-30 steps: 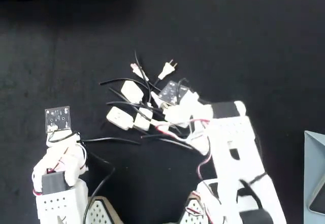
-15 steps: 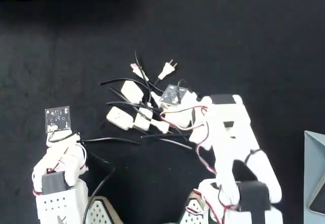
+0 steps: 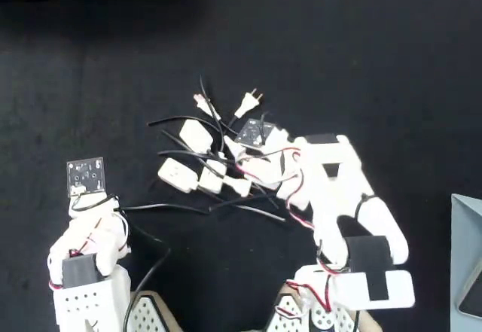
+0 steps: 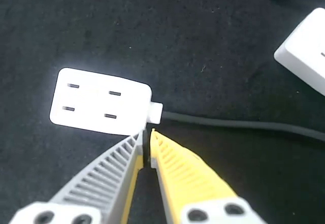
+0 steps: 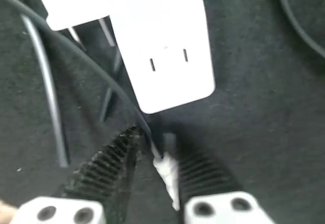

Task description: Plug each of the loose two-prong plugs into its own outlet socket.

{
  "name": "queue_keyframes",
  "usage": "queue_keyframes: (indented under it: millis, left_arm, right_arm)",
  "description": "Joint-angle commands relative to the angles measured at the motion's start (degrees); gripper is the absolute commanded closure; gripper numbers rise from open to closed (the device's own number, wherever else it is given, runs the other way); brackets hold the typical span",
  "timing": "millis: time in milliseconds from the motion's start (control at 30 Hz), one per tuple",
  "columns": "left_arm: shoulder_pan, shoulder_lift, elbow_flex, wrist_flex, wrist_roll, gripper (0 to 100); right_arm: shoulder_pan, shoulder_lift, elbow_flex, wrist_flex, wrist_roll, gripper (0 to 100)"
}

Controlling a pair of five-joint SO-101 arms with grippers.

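my right end effector [image 5: 152, 138] clamps a white plug [image 5: 166, 172] near a socket [image 5: 162, 56]; my left end effector [image 4: 147, 136], tips together, sits just beside another socket [image 4: 99, 102].

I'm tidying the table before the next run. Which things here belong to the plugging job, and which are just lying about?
Job:
plugs
sockets
cords

Lying about:
grey box at the table edge
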State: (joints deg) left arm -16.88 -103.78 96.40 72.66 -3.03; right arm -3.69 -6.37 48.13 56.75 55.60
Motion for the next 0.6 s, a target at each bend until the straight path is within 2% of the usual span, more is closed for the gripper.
queue_keyframes:
  millis: [0,333,467,567]
  left_arm:
    - [-0.5,-0.4,1.0,0.0,0.2,96]
    - [-0.5,-0.4,1.0,0.0,0.2,96]
    - [-0.5,-0.4,1.0,0.0,0.2,96]
    - [-0.5,-0.4,1.0,0.0,0.2,96]
  right_arm:
    - [-1.1,-5.4,-1.7,3.8,0.5,98.7]
    - [-1.6,-34.8,-8.0,21.2,-0.8,98.7]
    - [-4.0,-38.3,-8.5,21.7,-7.8,98.7]
    - [-6.8,-36.1,-7.1,19.1,-16.3,98.7]
